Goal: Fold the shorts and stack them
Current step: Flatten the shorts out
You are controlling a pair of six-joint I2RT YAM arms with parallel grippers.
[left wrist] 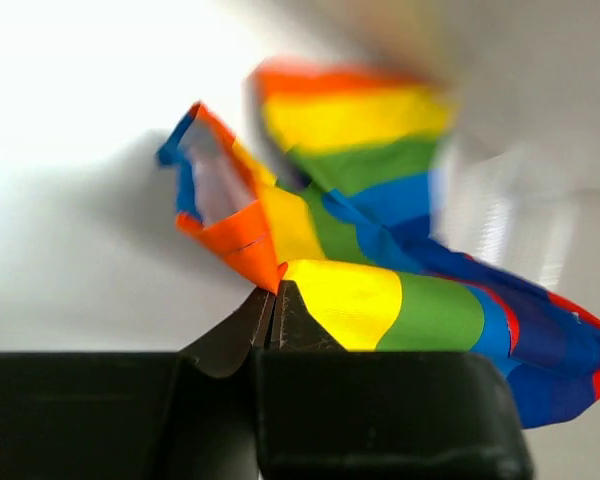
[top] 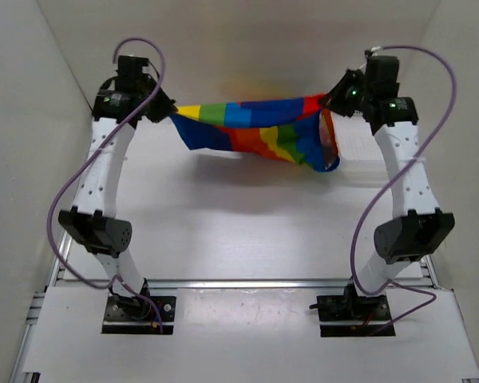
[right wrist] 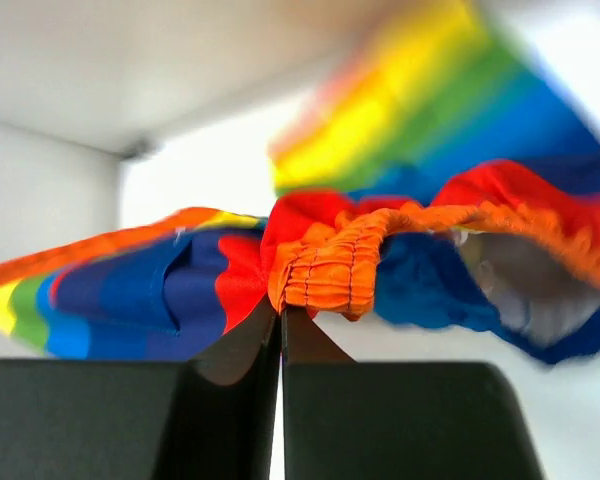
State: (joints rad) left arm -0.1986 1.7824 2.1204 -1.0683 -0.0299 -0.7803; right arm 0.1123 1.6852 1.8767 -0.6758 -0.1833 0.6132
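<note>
Left tool (left wrist: 277, 291) and right tool (right wrist: 280, 306) each clamp the shorts (top: 247, 132), stretched between them.

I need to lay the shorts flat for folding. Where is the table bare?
The table is bare in the middle, bordered by the left arm, the right arm, the rail at their bases and the hanging shorts. The far end is crowded: left tool and right tool hold the shorts stretched between them.

The shorts (top: 251, 132) are soft matt cloth with a gathered, ribbed waistband (right wrist: 330, 265); the desk (top: 239, 231) looks smooth and matt.
</note>
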